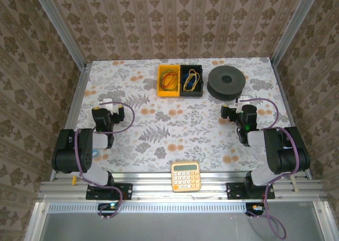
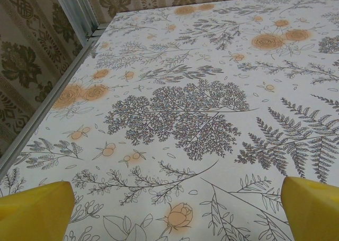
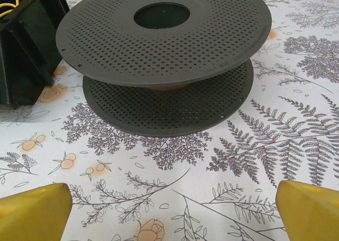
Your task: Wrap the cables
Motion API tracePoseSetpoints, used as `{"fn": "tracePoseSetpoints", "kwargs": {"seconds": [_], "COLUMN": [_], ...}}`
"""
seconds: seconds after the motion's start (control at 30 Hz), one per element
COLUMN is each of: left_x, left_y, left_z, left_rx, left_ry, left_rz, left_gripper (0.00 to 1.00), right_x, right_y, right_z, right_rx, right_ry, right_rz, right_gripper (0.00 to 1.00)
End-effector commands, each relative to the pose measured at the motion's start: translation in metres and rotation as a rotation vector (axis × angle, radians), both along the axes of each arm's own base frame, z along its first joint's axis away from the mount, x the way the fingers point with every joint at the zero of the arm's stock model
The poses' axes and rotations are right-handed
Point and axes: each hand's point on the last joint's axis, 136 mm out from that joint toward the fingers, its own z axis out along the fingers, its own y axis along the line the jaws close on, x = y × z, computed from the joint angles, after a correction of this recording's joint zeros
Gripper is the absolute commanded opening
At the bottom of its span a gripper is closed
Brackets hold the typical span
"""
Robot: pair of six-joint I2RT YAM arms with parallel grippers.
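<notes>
The yellow cable (image 1: 189,81) lies bunched in a black bin (image 1: 198,89) at the back of the table, beside a blue wire coil (image 1: 194,82). A loop of the cable (image 3: 7,4) peeks over the black bin's wall (image 3: 24,50) in the right wrist view. My left gripper (image 1: 110,106) rests low over the left of the table, open, with bare tablecloth between its yellow fingertips (image 2: 37,206). My right gripper (image 1: 234,109) is open too, just in front of a black perforated spool (image 3: 164,34), with nothing between its fingertips (image 3: 310,206).
A yellow bin (image 1: 162,90) holding a red-orange wire coil (image 1: 169,80) adjoins the black bin. The spool (image 1: 226,82) stands right of the bins. A yellow calculator (image 1: 186,176) lies at the front edge. Aluminium rails (image 2: 79,16) border the table.
</notes>
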Motion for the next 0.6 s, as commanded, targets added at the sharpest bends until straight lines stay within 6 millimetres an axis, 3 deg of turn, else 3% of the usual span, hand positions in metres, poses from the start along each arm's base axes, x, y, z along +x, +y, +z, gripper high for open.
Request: {"fn": "tracePoseSetpoints", "kwargs": {"seconds": [0.0, 0.1, 0.37, 0.43, 0.57], "left_x": [0.003, -0.002, -0.04, -0.047, -0.061], "left_y": [0.006, 0.003, -0.012, -0.015, -0.022], "left_z": [0.019, 0.038, 0.065, 0.072, 0.077], "left_rx": [0.009, 0.05, -0.098, -0.125, -0.122], "left_ry": [-0.032, 0.005, 0.25, 0.322, 0.549], "left_rz": [0.057, 0.088, 0.112, 0.112, 0.084], "left_gripper": [1.0, 1.0, 1.0, 1.0, 1.0], "right_x": [0.004, -0.002, -0.033, -0.031, -0.012], "right_y": [-0.005, 0.0, 0.001, 0.001, -0.002], "right_z": [0.026, 0.048, 0.093, 0.1, 0.105], "right_rx": [-0.013, -0.002, 0.131, 0.205, 0.529], "right_ry": [-0.062, -0.038, 0.021, 0.061, 0.146], "right_rz": [-0.03, -0.014, -0.053, -0.045, -0.002], "right_gripper": [1.0, 1.0, 1.0, 1.0, 1.0]}}
